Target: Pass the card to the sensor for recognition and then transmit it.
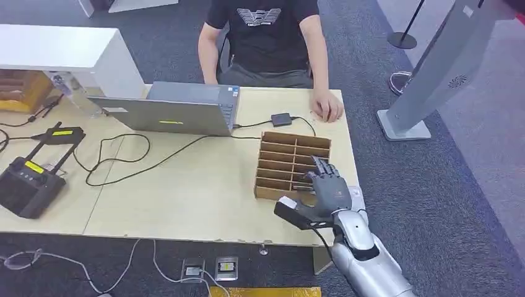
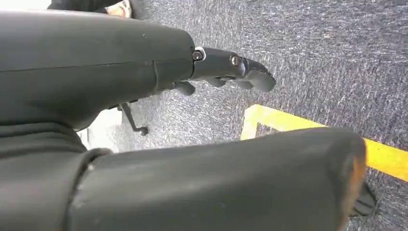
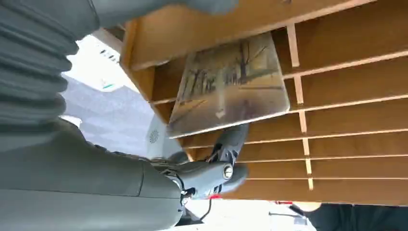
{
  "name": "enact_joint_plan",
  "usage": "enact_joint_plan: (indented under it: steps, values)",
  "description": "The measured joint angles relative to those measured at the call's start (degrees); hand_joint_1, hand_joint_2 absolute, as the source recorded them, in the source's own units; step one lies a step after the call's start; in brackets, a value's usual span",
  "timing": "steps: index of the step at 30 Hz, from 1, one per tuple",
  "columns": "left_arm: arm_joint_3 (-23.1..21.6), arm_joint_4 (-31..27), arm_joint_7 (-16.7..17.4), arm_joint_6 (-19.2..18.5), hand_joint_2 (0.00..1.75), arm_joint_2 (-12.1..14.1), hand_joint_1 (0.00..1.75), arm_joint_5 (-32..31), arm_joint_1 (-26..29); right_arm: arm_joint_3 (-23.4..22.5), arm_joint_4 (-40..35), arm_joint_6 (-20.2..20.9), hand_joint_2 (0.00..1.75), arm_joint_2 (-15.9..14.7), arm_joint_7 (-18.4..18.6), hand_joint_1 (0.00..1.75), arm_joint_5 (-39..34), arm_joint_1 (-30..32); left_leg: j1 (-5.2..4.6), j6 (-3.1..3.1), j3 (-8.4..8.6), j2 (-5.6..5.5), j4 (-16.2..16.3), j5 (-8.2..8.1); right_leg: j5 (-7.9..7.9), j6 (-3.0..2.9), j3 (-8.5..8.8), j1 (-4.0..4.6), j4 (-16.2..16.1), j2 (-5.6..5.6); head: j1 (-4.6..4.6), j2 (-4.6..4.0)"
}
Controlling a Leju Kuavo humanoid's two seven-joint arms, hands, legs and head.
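The card [image 3: 231, 84] (printed with a muted tree-lined scene) sits tilted at the slotted wooden rack [image 1: 291, 162].

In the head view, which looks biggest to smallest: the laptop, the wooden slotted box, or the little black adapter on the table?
1. Laptop
2. Wooden slotted box
3. Black adapter

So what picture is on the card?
The card shows a brownish painting with bare trees, best seen in the right wrist view.
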Motion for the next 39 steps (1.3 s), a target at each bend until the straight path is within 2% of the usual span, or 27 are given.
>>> enact_joint_plan:
  steps: [9, 10, 14, 21, 35, 39]
  values:
    - [0.02, 0.02, 0.02, 0.20, 0.00, -0.35, 0.00, 0.39, -0.03, -0.02, -0.15, 0.87, 0.00, 0.31, -0.31, 0.00, -0.52, -0.31, 0.00, 0.00, 0.00, 0.00, 0.00, -0.01, 0.00, -0.01, -0.02, 0.00, 0.01, 0.01, 0.00, 0.00]
    - [0.02, 0.00, 0.02, 0.22, 0.00, -0.37, 0.00, 0.44, -0.03, 0.00, -0.15, 0.87, 1.75, 0.33, -0.31, 0.00, -0.55, -0.32, 0.00, 0.00, 0.00, 0.00, 0.00, -0.01, 0.00, -0.01, -0.02, 0.00, 0.00, 0.01, 0.00, 0.00]
    - [0.02, 0.00, 0.02, 0.22, 0.00, -0.50, 0.00, 0.48, -0.03, -0.02, -0.17, 1.13, 1.75, 0.59, -0.39, 0.00, -0.59, -0.37, 0.00, 0.00, 0.00, 0.00, 0.00, -0.01, 0.00, -0.01, -0.01, 0.00, 0.00, 0.00, 0.00, 0.00]
    - [0.02, 0.00, 0.04, 0.22, 0.00, -0.52, 0.00, 0.59, -0.03, -0.13, -3.69, 6.40, 1.75, 0.59, -0.90, 0.00, -0.90, -0.58, 0.00, 0.00, 0.00, 0.00, 0.00, 0.00, 0.00, -0.01, -0.02, 0.00, 0.00, 0.00, 0.00, 0.00]
    - [0.04, 0.00, 0.22, 0.50, 0.00, -0.94, 0.00, 1.16, -0.07, -0.96, -8.74, 8.48, 1.75, 0.41, -1.92, 0.00, -0.79, -0.14, 0.00, 0.00, 0.01, 0.01, 0.00, -0.01, 0.00, -0.01, -0.04, 0.00, 0.00, 0.01, 0.02, 0.00]
    - [0.13, 0.00, 0.22, 0.72, 0.00, -1.01, 0.00, 1.46, -0.05, -0.98, -13.23, 12.16, 1.75, -0.40, -1.59, 0.00, -1.09, 1.33, 0.00, 0.00, -0.02, 0.00, 0.01, -0.01, 0.00, -0.01, -0.06, 0.00, -0.01, 0.00, 0.02, 0.00]
